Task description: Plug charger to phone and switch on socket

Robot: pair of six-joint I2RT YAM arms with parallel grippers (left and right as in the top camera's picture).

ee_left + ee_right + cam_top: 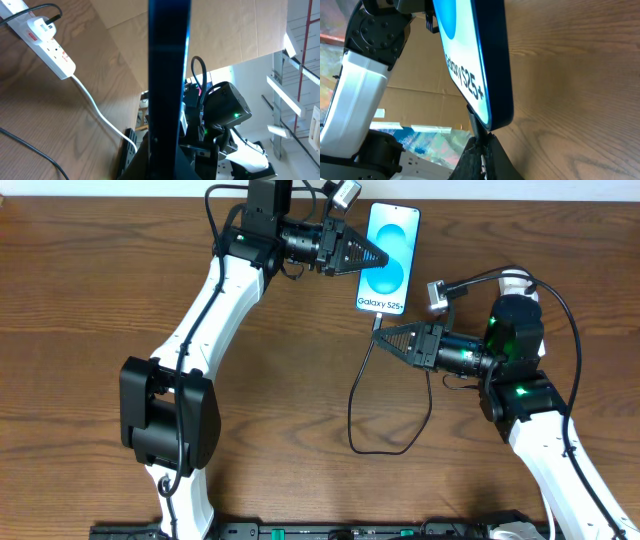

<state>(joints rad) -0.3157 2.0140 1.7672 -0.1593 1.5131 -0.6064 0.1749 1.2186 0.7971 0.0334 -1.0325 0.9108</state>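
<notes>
Left hand (378,258) clamped on phone (392,230), near far edge of desk (100,270); right hand (383,336) pinching charger (476,122) tip at phone's short end — seating unconfirmed. Socket (50,45) switch judged not yet thrown — remaining step.

Wide bare surface (80,300) left of the arms; phone (392,240) boxed in by left fingers (360,252), right fingers (400,340); charger (352,415) loops between arms.

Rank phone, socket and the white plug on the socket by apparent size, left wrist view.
1. phone: edge-on and right against the camera, so nearness inflates its apparent size.
2. socket: farther off, partly cut by the frame edge.
3. white plug: sits on the socket, clearly smallest.
</notes>
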